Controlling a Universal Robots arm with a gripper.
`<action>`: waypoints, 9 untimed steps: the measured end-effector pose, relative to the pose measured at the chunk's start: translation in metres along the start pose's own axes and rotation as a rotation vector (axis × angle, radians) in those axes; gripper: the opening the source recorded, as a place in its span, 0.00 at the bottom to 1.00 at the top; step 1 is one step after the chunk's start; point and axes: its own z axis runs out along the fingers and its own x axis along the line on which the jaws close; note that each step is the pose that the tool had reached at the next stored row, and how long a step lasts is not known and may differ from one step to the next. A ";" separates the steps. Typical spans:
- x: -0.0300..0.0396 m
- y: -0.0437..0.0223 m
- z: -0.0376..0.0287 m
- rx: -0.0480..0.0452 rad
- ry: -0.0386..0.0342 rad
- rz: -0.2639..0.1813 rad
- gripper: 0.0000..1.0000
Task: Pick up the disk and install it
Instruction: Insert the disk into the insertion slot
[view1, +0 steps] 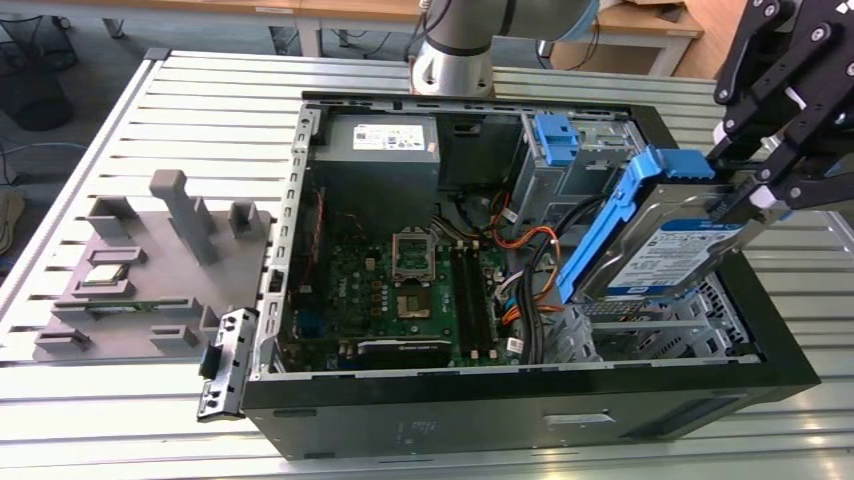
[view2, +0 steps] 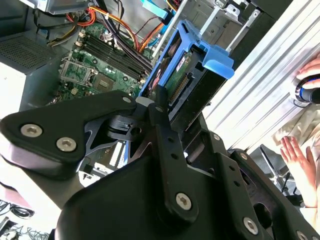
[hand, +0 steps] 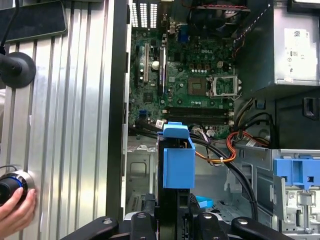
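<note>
While the hand (view1: 750, 195) pinches the disk (view1: 665, 250) by its upper end, one finger against each flat face, the drive hangs tilted over the open computer case (view1: 534, 405) at the exterior view's right. Its white label with the blue band faces that camera, and the blue carrier bracket frames its long edge and top. The lower end dips inside the case opening, just above the bare metal drive cage (view1: 641, 325) in the near right corner; I cannot tell whether it touches the cage. The upper end stands clear above the case wall.

In the first wrist view the disk (hand: 177, 162) shows edge-on, with the motherboard (hand: 192, 85) beyond it and black and orange cables (hand: 235, 145) just beside it. Another blue caddy (hand: 297, 172) sits in its bay, apart from the held drive. The grey power supply box (view1: 380, 140) occupies the case's far corner in the exterior view.

The case lies on its side on a slatted metal desk (view1: 174, 90). On the exterior view's left, a grey fixture (view1: 160, 250) of blocks rests on the desk, apart from the case. A person's fingers (hand: 17, 212) rest on a round knob (hand: 9, 186).
</note>
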 end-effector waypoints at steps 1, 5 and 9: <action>0.0000 -0.0012 0.0000 0.0000 0.0000 0.000 0.35; 0.0001 -0.0057 0.0000 0.0000 0.0001 0.000 0.35; 0.0004 -0.0097 0.0003 -0.0005 -0.0001 0.000 0.35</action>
